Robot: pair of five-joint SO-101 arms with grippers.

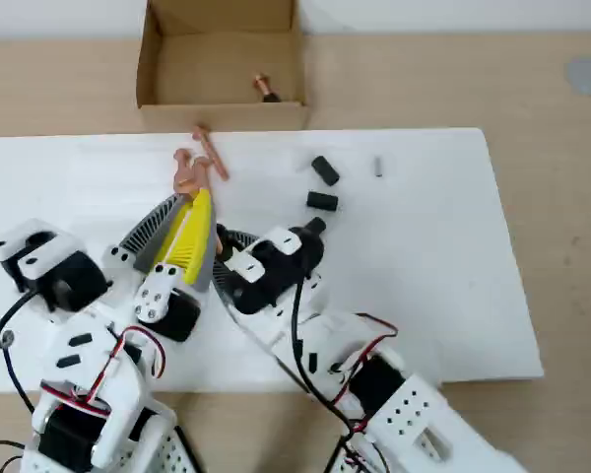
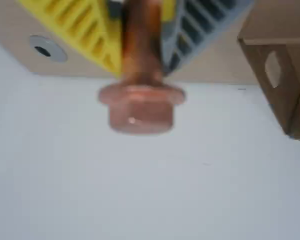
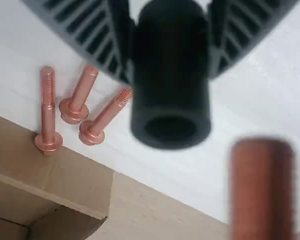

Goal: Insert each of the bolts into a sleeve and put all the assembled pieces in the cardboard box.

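A wooden desk (image 1: 552, 197) carries a white sheet (image 1: 424, 276), and an open cardboard box (image 1: 217, 116) sits at the sheet's edge. In front of the box, the left tool (image 2: 142, 50) is clamped on a copper bolt (image 2: 141, 107), head outward. Beside it, the right tool (image 3: 170, 50) grips a black sleeve (image 3: 171, 115). Three loose bolts (image 3: 77, 97) lie just beside the box's wall, and two loose sleeves (image 1: 322, 201) lie farther from it. One assembled piece (image 1: 266, 89) lies inside the box.

Light's bright and even on my end, and the white sheet (image 1: 424, 246) reads pale all over. Shadows I see are soft, beside the loose bolts (image 3: 79, 97) and inside the box (image 1: 150, 64).
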